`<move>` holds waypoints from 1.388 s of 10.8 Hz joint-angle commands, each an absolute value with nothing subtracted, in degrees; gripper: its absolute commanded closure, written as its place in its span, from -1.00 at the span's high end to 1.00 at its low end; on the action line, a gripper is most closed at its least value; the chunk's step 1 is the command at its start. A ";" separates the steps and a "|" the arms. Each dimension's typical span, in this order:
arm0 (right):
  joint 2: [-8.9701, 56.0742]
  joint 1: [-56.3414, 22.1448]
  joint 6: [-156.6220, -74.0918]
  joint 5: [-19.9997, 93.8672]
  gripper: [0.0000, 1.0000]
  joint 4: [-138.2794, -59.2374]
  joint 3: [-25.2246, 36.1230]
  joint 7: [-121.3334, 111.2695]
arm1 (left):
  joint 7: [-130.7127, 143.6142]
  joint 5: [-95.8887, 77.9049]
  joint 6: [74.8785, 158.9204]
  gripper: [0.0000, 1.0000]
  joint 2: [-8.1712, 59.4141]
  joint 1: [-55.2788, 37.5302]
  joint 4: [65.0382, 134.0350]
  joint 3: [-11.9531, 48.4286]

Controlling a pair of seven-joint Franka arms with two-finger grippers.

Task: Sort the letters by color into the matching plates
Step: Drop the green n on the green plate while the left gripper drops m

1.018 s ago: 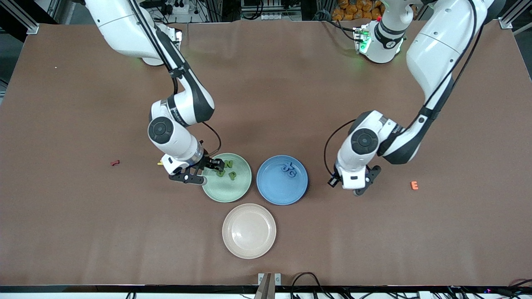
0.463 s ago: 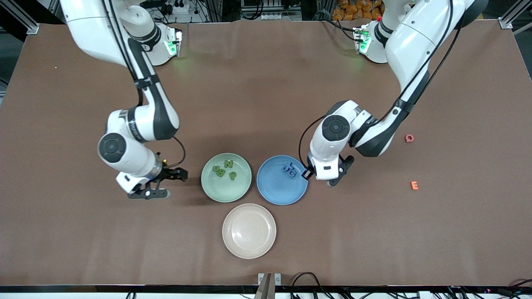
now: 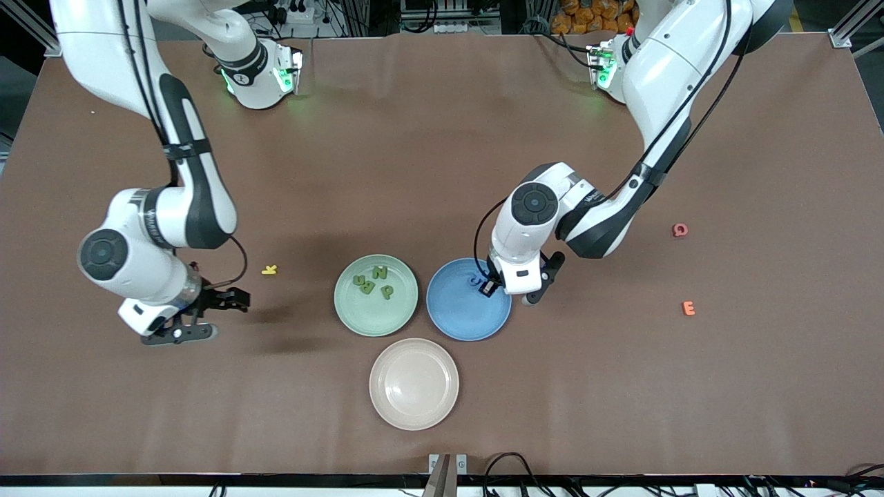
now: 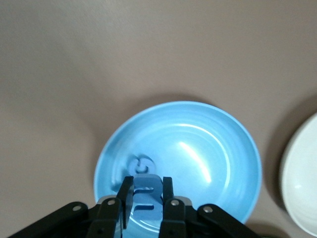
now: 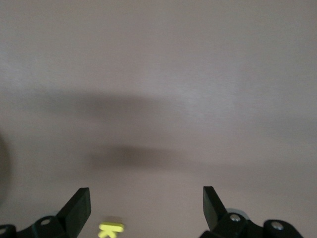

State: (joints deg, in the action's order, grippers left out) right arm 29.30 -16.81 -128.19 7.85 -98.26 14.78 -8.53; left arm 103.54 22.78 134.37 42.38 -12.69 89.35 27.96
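A blue letter (image 4: 143, 191) is held pinched between the closed fingers of the left tool (image 3: 492, 285), directly over the blue plate (image 3: 459, 319) at centre frame, so only a release downward is judged to remain. Its long axis cannot be made out; it seems to run along the fingers. Green letters (image 3: 373, 281) lie in the mint plate (image 3: 376, 316). The right tool (image 3: 207, 314), spread wide and empty, moves leftward at lower left above the bare surface (image 3: 442, 138).
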 commanded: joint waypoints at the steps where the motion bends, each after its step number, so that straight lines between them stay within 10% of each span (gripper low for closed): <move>1: 24.53 -11.79 -123.42 6.15 1.00 -98.53 14.06 -14.93 | 110.28 21.62 137.10 -1.00 44.29 -15.81 85.79 26.90; 5: 18.74 -8.36 -116.04 5.80 1.00 -97.13 14.41 -16.61 | 113.11 21.62 140.26 -1.00 45.79 -22.83 85.08 20.24; 7: 16.71 -8.00 -107.71 2.39 1.00 -92.75 14.59 -16.09 | 111.81 22.14 141.50 0.89 46.49 -24.35 85.25 18.46; 15: 3.27 -7.47 -88.61 0.00 1.00 -89.03 13.71 -6.61 | 92.50 23.82 136.87 1.00 46.23 -21.10 86.66 16.61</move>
State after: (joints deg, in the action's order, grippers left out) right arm 7.47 -7.66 -91.54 1.72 -88.17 15.18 -12.15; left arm 102.13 23.02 140.66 46.39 -23.03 86.87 16.73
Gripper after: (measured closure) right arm 0.000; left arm 0.000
